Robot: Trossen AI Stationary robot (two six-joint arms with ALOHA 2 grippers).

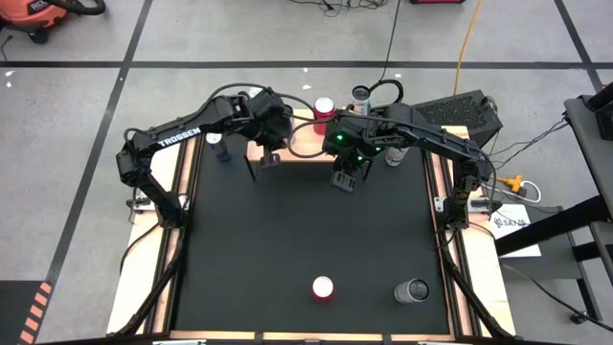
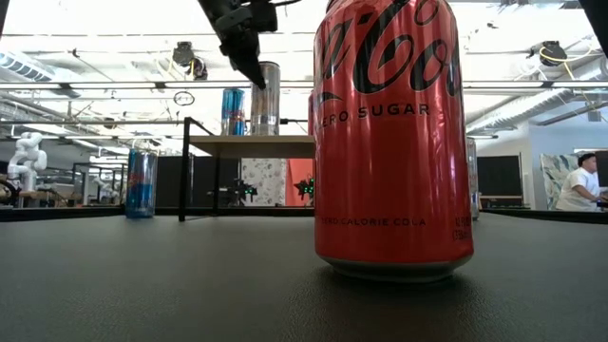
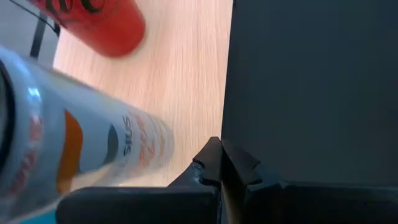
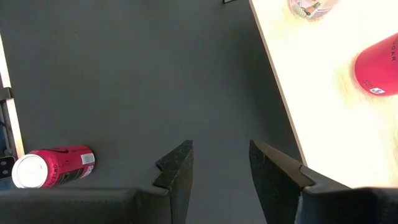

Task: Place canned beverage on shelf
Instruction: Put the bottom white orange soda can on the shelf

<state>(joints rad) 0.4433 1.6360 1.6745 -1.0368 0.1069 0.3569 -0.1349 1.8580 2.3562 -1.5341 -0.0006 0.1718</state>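
The red can (image 1: 323, 287) stands upright at the near table edge, well apart from both arms. Farther back, the right gripper (image 1: 345, 180), half open and empty, hovers nearer it than the shut left gripper (image 1: 269, 159) by the shelf (image 1: 305, 144).

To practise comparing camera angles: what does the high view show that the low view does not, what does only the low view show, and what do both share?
Only the high view shows the right gripper, open and empty over the black mat, and a silver can near the front. Only the low view shows a person in the room behind. Both share the red cola can standing on the mat and the shelf with cans on it.
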